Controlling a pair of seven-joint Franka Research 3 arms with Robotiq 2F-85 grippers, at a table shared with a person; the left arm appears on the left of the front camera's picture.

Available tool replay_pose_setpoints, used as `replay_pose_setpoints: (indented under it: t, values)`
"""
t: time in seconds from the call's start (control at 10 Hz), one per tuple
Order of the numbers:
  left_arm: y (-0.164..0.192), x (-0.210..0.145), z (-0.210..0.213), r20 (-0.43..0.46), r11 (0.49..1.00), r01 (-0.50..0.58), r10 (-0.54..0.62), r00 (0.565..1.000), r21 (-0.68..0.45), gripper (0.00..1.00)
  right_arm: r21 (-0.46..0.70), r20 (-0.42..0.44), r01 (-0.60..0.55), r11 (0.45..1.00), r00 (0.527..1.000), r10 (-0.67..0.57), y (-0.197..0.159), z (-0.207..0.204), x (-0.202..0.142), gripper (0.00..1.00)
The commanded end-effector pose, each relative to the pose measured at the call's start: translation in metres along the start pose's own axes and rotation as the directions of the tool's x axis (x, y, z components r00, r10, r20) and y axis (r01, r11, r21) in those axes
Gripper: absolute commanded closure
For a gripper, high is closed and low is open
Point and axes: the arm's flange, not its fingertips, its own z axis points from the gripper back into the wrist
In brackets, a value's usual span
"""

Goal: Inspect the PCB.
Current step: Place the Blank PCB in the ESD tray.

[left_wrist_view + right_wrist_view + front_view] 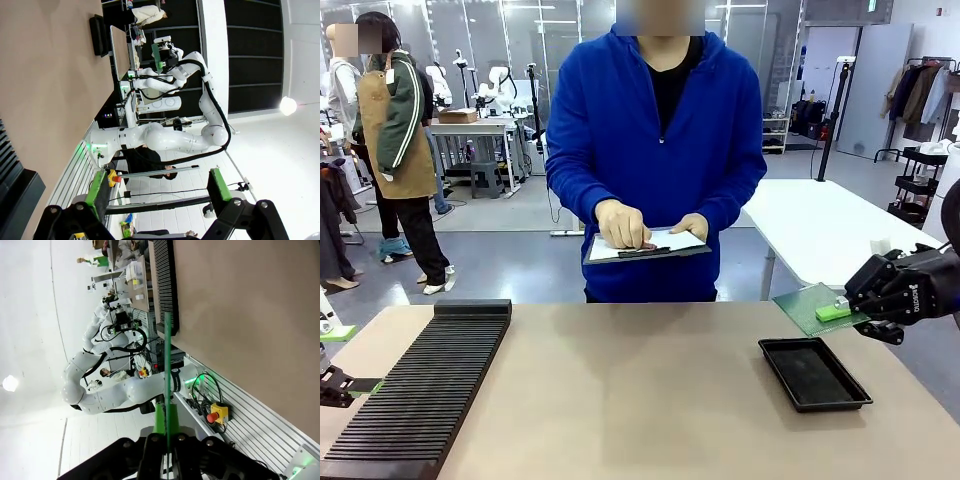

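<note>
Keep the right gripper (848,312) clamped firm on the PCB (805,304) — held level above the table (620,400) just beyond the black tray (814,373) — left gripper (155,192) idle, spread open.

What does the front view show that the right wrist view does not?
Front view alone: the person's hand resting on a clipboard, the black tray on the table, and the PCB's flat green face.

Right wrist view alone: the PCB edge-on as a thin green line, clamped between the right gripper's jaws, plus a red emergency button beside the table.

Both share: the tan table, the black ribbed rack, and the right gripper holding the PCB.
</note>
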Motion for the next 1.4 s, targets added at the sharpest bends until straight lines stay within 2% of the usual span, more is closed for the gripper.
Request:
replay_pose_setpoints:
  t: [0.0, 0.1, 0.4, 0.5, 0.7, 0.8, 0.9, 1.3]
  values:
    - [-0.001, -0.001, 0.001, -0.006, 1.0, 0.001, -0.001, 1.0, -0.002, 0.0, -0.133, 0.099, -0.047, 0.99, 0.993, 0.06, 0.001, 0.0, 0.007, 0.97]
    - [-0.001, -0.001, 0.001, -0.006, 1.0, 0.001, -0.001, 1.0, -0.002, 0.0, -0.205, 0.11, -0.041, 0.978, 0.992, 0.064, -0.003, 0.002, 0.02, 0.97]
    - [-0.001, -0.001, 0.001, -0.006, 1.0, 0.001, -0.001, 1.0, -0.002, 0.0, -0.315, 0.078, -0.037, 0.948, 0.995, 0.065, -0.021, 0.008, 0.061, 0.97]
    - [-0.001, -0.001, 0.001, -0.006, 1.0, 0.001, -0.001, 1.0, -0.002, 0.0, -0.368, 0.04, -0.026, 0.93, 0.998, 0.044, -0.029, 0.01, 0.076, 0.97]
    - [-0.001, -0.001, 0.001, -0.006, 1.0, 0.001, -0.001, 1.0, -0.002, 0.0, -0.423, 0.036, -0.02, 0.906, 0.999, 0.038, -0.047, 0.014, 0.099, 0.97]
    - [-0.001, -0.001, 0.001, -0.006, 1.0, 0.001, -0.001, 1.0, -0.002, 0.0, -0.469, 0.076, 0.006, 0.883, 0.997, 0.034, -0.059, 0.016, 0.11, 0.97]
    - [-0.001, -0.001, 0.001, -0.006, 1.0, 0.001, -0.001, 1.0, -0.002, 0.0, -0.482, 0.076, -0.006, 0.876, 0.996, 0.048, -0.07, 0.014, 0.122, 0.97]
    - [-0.001, -0.001, 0.001, -0.006, 1.0, 0.001, -0.001, 1.0, -0.002, 0.0, -0.562, 0.089, -0.054, 0.825, 0.988, 0.125, -0.09, -0.009, 0.135, 0.97]
